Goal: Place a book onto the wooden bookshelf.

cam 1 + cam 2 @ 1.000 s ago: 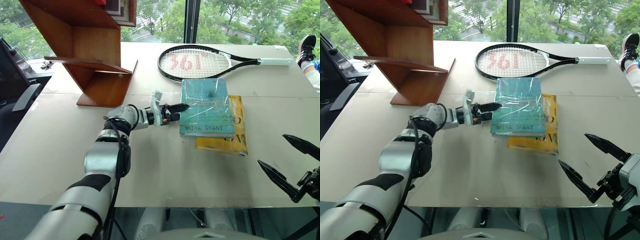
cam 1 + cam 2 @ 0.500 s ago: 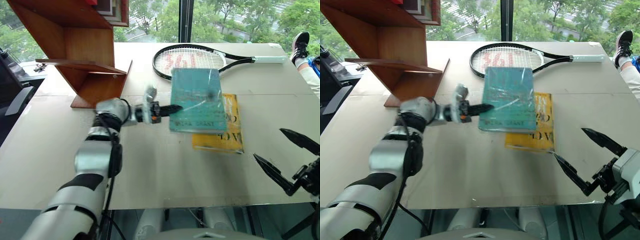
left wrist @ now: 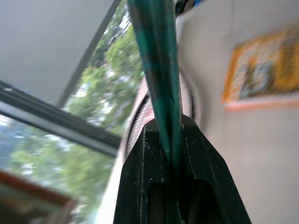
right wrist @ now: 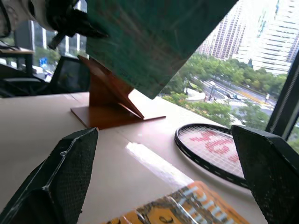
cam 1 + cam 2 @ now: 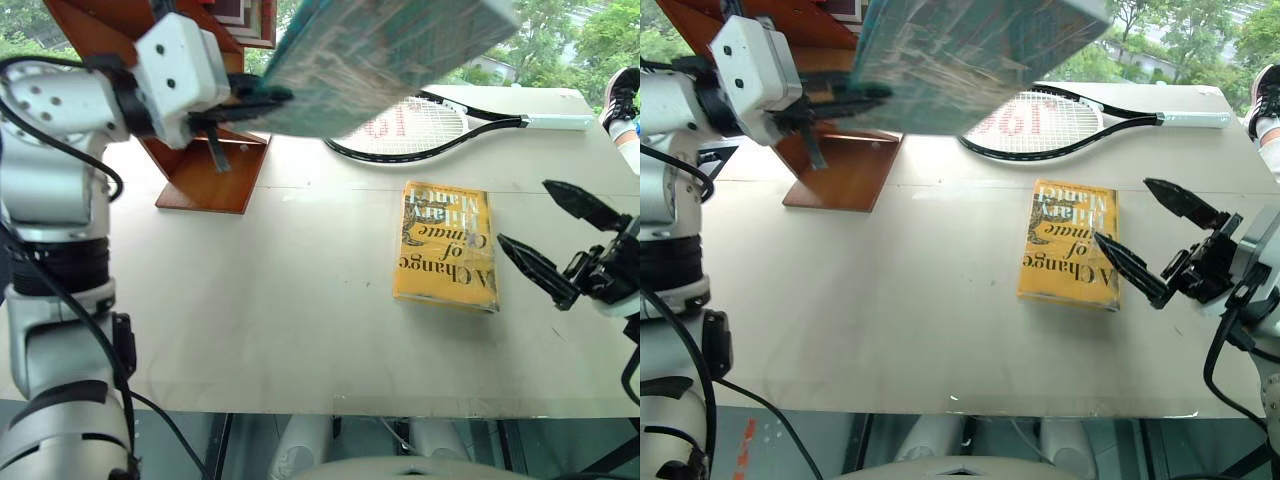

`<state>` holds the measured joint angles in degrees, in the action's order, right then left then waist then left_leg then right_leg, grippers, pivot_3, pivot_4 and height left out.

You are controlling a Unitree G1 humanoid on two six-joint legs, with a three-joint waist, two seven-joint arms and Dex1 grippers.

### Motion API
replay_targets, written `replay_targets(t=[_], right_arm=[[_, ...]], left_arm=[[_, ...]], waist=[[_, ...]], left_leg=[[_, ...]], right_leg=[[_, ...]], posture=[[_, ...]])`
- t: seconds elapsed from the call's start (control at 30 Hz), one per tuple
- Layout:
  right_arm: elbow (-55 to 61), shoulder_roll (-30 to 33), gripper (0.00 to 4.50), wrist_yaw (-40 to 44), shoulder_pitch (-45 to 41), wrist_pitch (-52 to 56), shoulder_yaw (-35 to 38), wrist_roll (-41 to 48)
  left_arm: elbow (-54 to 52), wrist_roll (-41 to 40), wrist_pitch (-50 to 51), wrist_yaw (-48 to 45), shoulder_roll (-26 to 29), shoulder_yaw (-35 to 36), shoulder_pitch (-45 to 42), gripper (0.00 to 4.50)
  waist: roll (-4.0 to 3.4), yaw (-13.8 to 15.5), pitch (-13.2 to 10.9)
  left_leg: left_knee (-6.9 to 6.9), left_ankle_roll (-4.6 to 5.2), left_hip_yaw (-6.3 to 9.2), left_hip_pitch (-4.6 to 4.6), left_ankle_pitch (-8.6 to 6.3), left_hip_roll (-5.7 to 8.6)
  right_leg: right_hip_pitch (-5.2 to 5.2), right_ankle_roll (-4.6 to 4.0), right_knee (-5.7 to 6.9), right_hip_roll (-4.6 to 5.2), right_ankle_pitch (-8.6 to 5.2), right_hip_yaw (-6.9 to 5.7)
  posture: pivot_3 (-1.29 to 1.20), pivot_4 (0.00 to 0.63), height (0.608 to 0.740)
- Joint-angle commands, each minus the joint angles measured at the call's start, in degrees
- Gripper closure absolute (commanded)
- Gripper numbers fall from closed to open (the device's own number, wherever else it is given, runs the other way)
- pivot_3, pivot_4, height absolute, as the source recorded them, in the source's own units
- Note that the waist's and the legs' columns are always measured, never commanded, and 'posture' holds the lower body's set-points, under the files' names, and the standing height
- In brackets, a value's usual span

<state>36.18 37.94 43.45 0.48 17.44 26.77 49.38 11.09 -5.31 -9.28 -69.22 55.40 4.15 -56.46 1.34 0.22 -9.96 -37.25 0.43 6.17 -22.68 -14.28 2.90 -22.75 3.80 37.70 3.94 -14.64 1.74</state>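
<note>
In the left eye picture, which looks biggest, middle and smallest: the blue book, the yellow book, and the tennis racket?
1. The blue book, though it's raised close to the camera.
2. The tennis racket, partly hidden behind it.
3. The yellow book.

The flat yellow paperback book (image 5: 446,245) lying on the pale surface (image 5: 280,300) is showing its title in large dark letters, "A Change of Climate", with the author's name "Hilary Mantel" above it in a lighter tone; the lettering is upside down in the head views. The strings of the black-framed tennis racket (image 5: 420,120) are carrying a red stencilled mark, mostly hidden, possibly digits. On the raised teal hardcover book in clear wrap (image 5: 380,50), nothing is coming out legibly.
</note>
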Motion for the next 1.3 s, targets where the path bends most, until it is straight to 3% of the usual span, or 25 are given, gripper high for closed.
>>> replay_targets(t=[0.03,0.13,0.23,0.57,0.63,0.9,0.97,1.1,1.2,1.3], right_arm=[[-0.9,0.7,0.00,0.4,-2.5,0.6,-1.8,1.1],[-1.8,0.3,0.00,0.3,-4.3,0.8,-3.9,0.8],[-1.3,0.5,0.00,-0.1,-4.8,1.0,-4.9,0.4],[1.8,1.2,0.00,-2.1,-3.8,1.9,-4.7,0.7],[1.5,1.5,0.00,-1.8,-4.3,2.1,-5.1,0.5],[0.4,2.7,0.00,-0.4,-6.0,2.8,-5.8,1.1],[-0.3,3.1,0.00,0.1,-6.2,2.9,-5.8,1.2],[-1.8,3.3,0.00,1.3,-6.9,3.2,-5.8,0.9],[-3.2,3.9,0.00,2.2,-7.6,3.4,-5.5,0.6],[-4.3,4.5,0.00,2.9,-8.4,3.4,-5.5,0.4]], left_arm=[[11.5,5.9,-17.1,0.7,7.1,0.0,-4.9,4.44],[25.7,15.7,-26.6,5.3,12.5,-4.4,-9.2,4.44],[37.1,25.1,-28.4,8.1,14.7,-10.7,-14.8,4.44],[54.4,39.3,-34.9,16.1,15.1,-21.3,-30.0,4.44],[57.6,38.0,-37.1,16.9,14.8,-20.8,-30.6,4.44],[61.8,35.8,-38.6,15.1,17.8,-19.8,-29.0,1.08],[61.5,31.6,-39.1,12.0,18.5,-17.0,-28.8,0.15],[57.0,12.8,-32.2,-4.5,15.3,-5.2,-27.0,0.06],[31.7,-5.5,-6.8,-12.8,11.9,1.4,-13.9,0.06],[0.4,-19.9,15.9,-1.9,6.1,7.3,4.1,0.06]], waist=[[0.01,-0.4,0.0],[-0.04,-1.0,0.0],[0.03,-1.1,-0.1],[0.35,-1.5,-0.2],[0.35,-2.1,-0.2],[0.36,-2.8,-0.2],[0.36,-2.7,-0.2],[0.40,-2.2,-0.2],[0.35,-2.3,-0.2],[0.21,-2.5,-0.1]], left_leg=[[0.00,0.04,0.02,0.00,-0.02,0.00],[0.04,0.11,0.06,-0.02,-0.06,0.04],[-0.04,0.16,0.01,-0.07,-0.08,0.11],[-0.16,0.17,0.09,-0.21,-0.08,0.26],[-0.15,0.17,0.09,-0.19,-0.08,0.25],[-0.16,0.17,0.05,-0.16,-0.08,0.21],[-0.16,0.17,0.04,-0.16,-0.08,0.18],[-0.22,0.17,0.06,-0.21,-0.08,0.10],[-0.27,0.17,0.08,-0.17,-0.08,0.08],[-0.29,0.16,0.36,-0.11,-0.07,-0.01]], right_leg=[[0.00,0.00,-0.01,-0.01,0.00,-0.02],[0.00,0.03,-0.03,-0.02,-0.03,-0.12],[0.00,0.07,0.10,-0.03,-0.05,-0.23],[0.00,0.12,0.16,-0.03,-0.08,-0.38],[-0.01,0.12,0.21,-0.04,-0.08,-0.38],[-0.02,0.12,0.25,-0.06,-0.08,-0.36],[-0.01,0.12,0.23,-0.05,-0.08,-0.37],[0.01,0.12,0.25,-0.02,-0.08,-0.45],[0.07,0.12,0.32,0.01,-0.08,-0.47],[0.07,0.10,0.33,0.07,-0.07,-0.31]], posture=[[0.00,0.150,0.740],[0.00,0.150,0.740],[0.00,0.150,0.740],[0.00,0.150,0.740],[0.00,0.150,0.740],[0.00,0.150,0.740],[0.00,0.150,0.740],[0.00,0.150,0.740],[0.00,0.150,0.740],[0.00,0.150,0.740]])
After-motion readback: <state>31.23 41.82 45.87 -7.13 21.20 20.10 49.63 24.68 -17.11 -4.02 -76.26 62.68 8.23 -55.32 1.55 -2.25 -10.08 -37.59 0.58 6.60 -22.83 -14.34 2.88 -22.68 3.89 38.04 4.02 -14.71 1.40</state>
